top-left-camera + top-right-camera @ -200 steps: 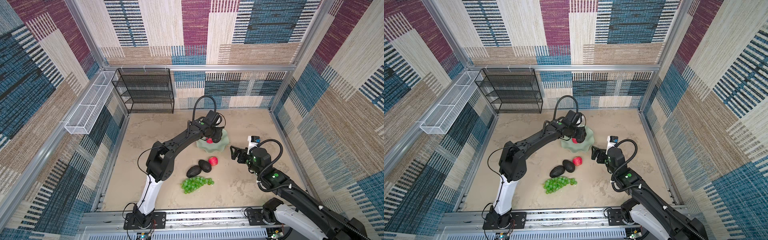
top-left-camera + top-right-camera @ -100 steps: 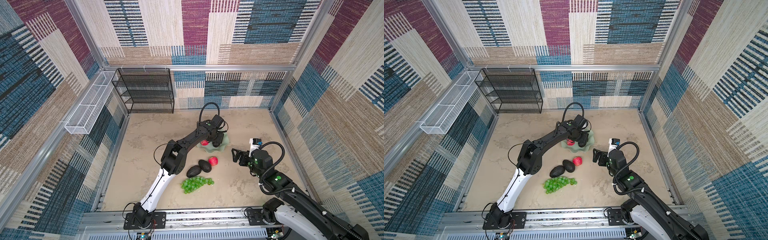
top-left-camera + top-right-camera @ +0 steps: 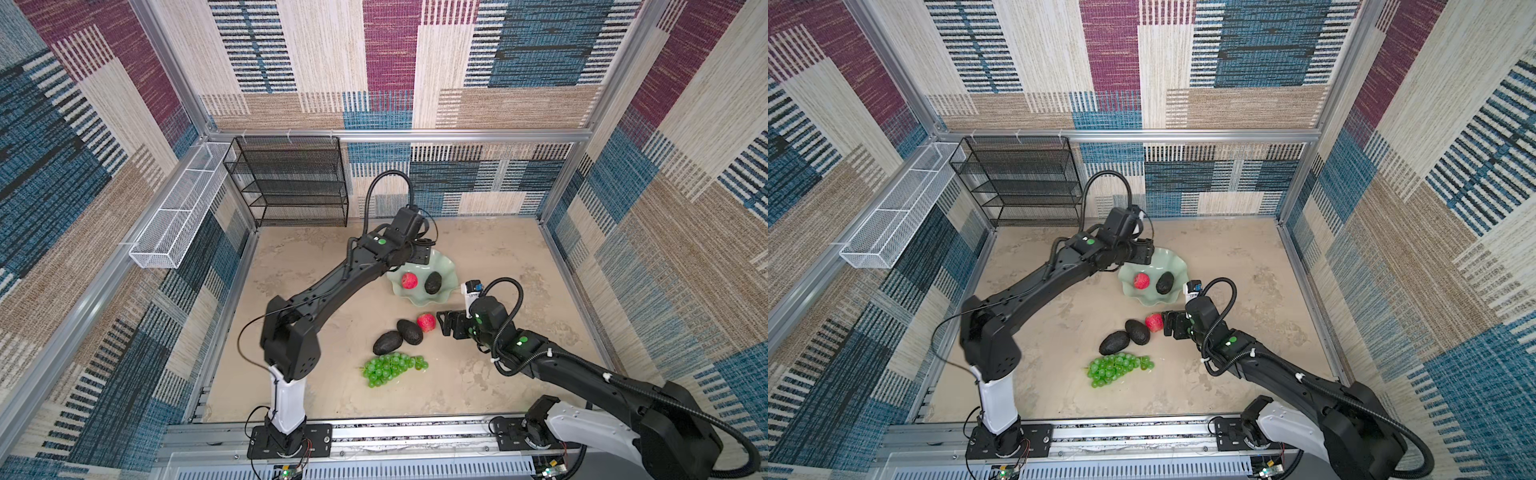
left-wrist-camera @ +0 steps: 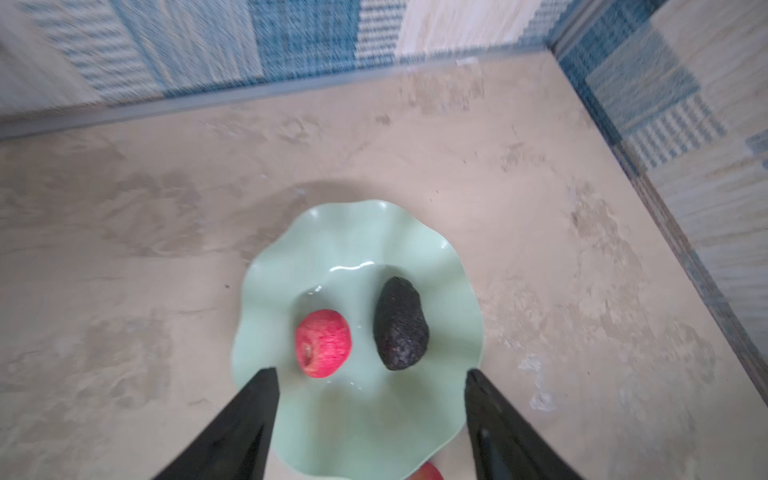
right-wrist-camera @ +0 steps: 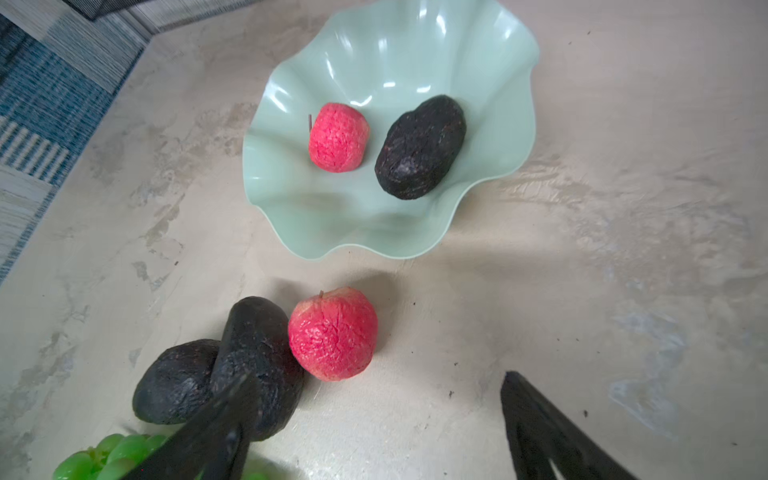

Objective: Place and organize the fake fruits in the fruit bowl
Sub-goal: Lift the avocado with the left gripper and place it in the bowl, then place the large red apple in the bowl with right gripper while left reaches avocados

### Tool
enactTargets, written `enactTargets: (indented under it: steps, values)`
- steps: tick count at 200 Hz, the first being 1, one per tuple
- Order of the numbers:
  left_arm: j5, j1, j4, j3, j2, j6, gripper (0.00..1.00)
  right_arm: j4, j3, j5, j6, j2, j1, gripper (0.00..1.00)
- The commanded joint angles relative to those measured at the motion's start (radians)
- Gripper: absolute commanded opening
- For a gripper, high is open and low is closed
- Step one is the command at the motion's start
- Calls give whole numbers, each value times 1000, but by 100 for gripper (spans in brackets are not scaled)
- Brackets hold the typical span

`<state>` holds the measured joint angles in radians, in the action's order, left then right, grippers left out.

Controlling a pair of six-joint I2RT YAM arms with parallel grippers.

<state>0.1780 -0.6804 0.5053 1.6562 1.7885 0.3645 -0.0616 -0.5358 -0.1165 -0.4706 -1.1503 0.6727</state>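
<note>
The left tool (image 4: 370, 370), a second ago clenched on a red apple over the fruit bowl (image 4: 353, 419), now stands released and empty, drawn back above the bowl's rim. That apple (image 4: 323, 343) lies on its side in the bowl, just beside an avocado (image 4: 400, 324) but not touching it. Two of the six fruits are therefore home. On the table (image 3: 498, 257) remain the green grapes (image 3: 390, 368), two avocados (image 5: 257, 357) touching each other, and the second apple (image 5: 333, 333) against the nearer avocado. The right tool (image 3: 443, 324) has closed in on this apple, fingers spread and gripping nothing. This is likely the next pick.
</note>
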Motion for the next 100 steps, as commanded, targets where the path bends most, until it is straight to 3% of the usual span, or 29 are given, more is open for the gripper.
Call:
enactTargets:
  steps: [1,27,52,100]
  values:
    - [103,47,-223,-274,-203,62,78,94,-35,-27,-16,-91,34,91]
    - [98,133,-275,-598,-448,170,79,149,-65,-24,-19,-190,52,90]
    - [84,196,-247,-820,-634,240,80,165,-104,-26,-24,-286,68,87]
    - [89,234,-174,-1016,-845,296,81,197,-118,-32,-55,-395,75,70]
